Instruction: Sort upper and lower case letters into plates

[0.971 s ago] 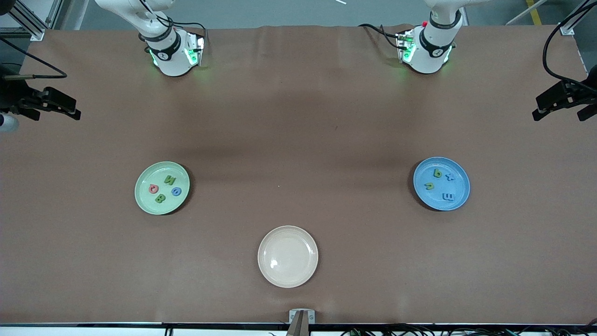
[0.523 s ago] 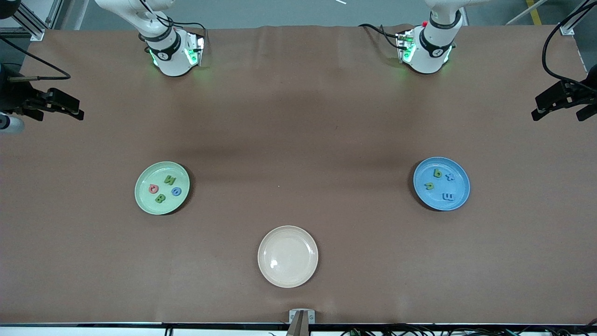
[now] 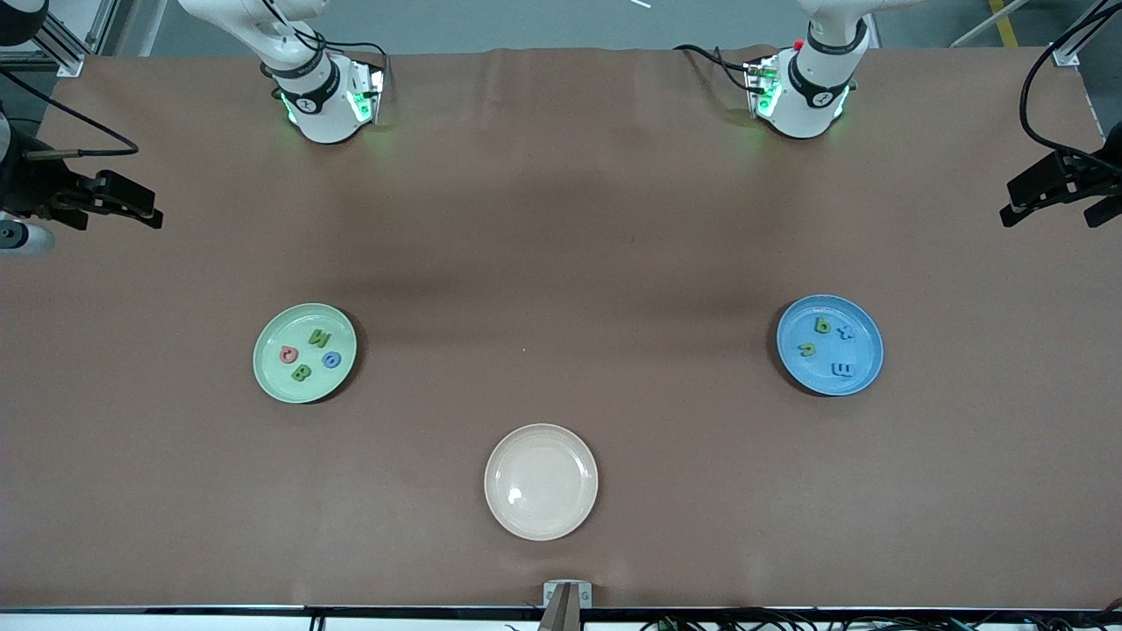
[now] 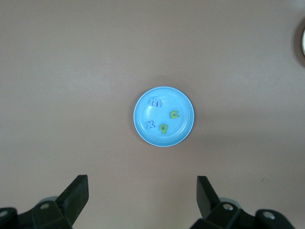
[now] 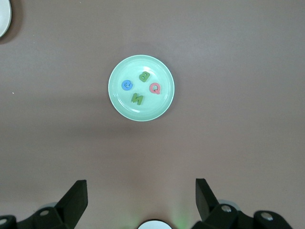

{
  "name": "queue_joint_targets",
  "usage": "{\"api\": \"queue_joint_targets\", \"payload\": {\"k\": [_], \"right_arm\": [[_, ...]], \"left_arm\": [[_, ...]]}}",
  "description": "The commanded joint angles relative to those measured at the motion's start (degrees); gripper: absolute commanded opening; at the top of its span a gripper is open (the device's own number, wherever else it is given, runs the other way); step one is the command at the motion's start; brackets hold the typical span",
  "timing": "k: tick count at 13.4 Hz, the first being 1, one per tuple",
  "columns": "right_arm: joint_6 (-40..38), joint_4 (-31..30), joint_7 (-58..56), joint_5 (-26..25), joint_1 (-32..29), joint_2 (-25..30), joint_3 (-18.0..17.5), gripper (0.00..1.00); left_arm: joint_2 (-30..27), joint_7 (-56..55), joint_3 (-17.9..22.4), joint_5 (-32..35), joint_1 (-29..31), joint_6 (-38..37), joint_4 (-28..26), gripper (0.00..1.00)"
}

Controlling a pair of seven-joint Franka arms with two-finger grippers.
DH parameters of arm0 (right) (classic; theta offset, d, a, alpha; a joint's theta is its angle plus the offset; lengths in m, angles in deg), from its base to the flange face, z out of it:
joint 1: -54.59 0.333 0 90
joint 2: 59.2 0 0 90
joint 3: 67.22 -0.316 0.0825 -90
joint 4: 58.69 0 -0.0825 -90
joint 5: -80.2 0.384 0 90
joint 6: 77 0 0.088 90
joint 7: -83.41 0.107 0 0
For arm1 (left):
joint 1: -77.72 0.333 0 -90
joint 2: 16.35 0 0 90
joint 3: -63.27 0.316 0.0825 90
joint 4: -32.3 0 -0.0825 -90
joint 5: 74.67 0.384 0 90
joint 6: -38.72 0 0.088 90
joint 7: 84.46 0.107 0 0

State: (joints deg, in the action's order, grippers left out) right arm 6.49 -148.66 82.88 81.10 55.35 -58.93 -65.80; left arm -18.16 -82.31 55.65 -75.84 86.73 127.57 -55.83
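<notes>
Front view: mint green plate toward right arm's end holds green M, red Q, blue O, green B. Blue plate toward left arm's end holds green q, blue x, green u, blue m. Cream plate nearest camera. Left gripper and right gripper: fingers spread, nothing held, each high over its plate.

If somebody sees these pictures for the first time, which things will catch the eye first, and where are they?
Three plates stand out on the brown table: the mint green plate toward the right arm's end holds four capital letters, and the blue plate toward the left arm's end holds four small letters. The cream plate, nearest the front camera, holds nothing. The left tool and the right tool hang open, each high above its own plate.
</notes>
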Motion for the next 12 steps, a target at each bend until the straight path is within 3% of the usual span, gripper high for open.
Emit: {"api": "queue_joint_targets", "payload": {"k": [1, 10, 12], "right_arm": [[1.1, -1.3, -0.5, 0.2, 0.0, 1.3, 0.1, 1.0], [3.3, -4.8, -0.5, 0.2, 0.0, 3.5, 0.2, 1.0], [4.4, -6.5, -0.5, 0.2, 0.0, 4.6, 0.2, 1.0]], "left_arm": [[0.7, 0.2, 0.1, -0.3, 0.0, -0.9, 1.6, 1.0], [1.1, -0.3, 0.7, -0.5, -1.4, -0.9, 1.6, 1.0], [1.1, -0.4, 3.7, -0.5, -4.8, -0.9, 1.6, 1.0]]}}
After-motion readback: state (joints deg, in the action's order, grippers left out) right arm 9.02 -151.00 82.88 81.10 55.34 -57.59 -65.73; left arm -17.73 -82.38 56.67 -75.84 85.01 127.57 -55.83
